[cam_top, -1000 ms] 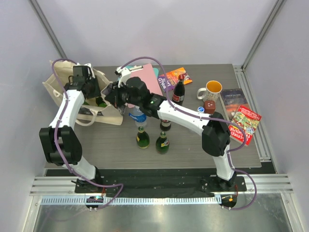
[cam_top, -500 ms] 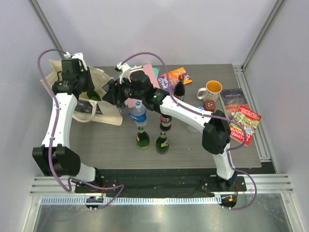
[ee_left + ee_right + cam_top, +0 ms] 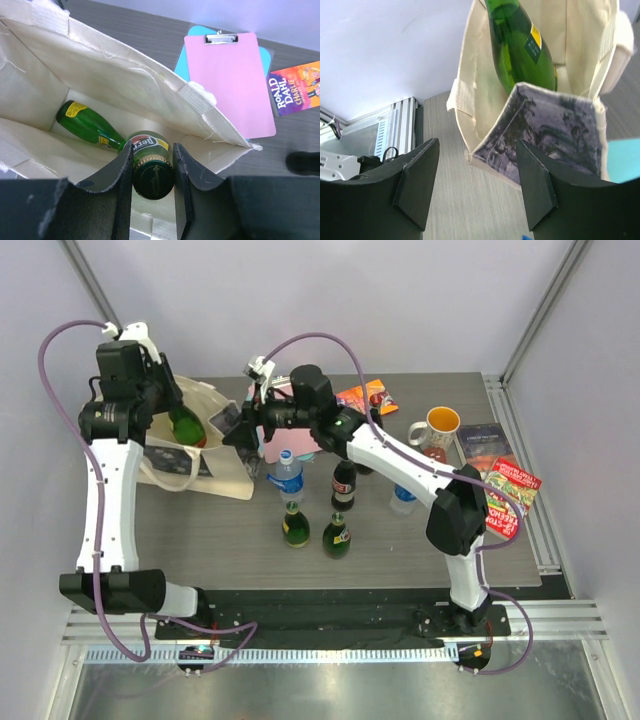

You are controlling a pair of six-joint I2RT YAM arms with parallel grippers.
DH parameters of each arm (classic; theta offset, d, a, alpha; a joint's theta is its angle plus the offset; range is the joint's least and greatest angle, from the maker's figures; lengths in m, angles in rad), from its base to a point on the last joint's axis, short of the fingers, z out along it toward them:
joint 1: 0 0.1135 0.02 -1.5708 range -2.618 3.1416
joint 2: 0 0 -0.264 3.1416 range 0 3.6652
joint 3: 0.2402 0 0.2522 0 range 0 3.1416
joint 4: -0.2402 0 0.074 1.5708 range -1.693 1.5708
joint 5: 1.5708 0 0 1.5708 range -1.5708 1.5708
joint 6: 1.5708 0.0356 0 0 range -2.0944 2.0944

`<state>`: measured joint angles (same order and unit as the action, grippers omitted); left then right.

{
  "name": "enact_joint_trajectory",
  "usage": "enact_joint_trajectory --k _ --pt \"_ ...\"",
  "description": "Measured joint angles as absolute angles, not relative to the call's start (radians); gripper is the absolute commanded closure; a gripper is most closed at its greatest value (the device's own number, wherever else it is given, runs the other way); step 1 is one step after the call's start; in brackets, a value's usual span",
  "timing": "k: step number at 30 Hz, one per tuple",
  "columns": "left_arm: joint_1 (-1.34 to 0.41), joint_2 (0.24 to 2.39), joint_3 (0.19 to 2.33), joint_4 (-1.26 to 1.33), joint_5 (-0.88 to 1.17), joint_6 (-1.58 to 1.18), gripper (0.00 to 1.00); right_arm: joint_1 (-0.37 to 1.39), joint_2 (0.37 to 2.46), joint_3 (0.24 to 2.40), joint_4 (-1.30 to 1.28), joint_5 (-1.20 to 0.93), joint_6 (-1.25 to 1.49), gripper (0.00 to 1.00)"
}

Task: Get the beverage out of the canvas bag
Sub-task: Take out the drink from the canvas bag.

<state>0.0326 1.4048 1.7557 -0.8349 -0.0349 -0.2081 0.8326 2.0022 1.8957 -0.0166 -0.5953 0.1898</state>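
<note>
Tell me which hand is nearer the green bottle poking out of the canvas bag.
Left. The left hand is shut on the green bottle at its neck, above the canvas bag. The right hand is open beside the bag's printed side, apart from the bottle.

The held bottle (image 3: 152, 170) hangs over the canvas bag (image 3: 125, 75), another bottle (image 3: 87, 122) inside

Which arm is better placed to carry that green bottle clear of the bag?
Left: the left claw is shut on the neck of the green bottle over the canvas bag, while the right claw stands open at the bag's rim, holding nothing.
</note>
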Motion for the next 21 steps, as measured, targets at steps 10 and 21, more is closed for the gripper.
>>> enact_joint_trajectory --k 10,21 --pt "0.023 1.397 1.866 -0.916 -0.029 -0.255 1.0 0.832 1.999 2.045 -0.012 -0.633 0.13 0.19" --pt "0.02 1.386 1.937 -0.962 0.005 -0.303 1.0 0.897 2.133 2.277 0.035 -0.529 0.109 0.08"
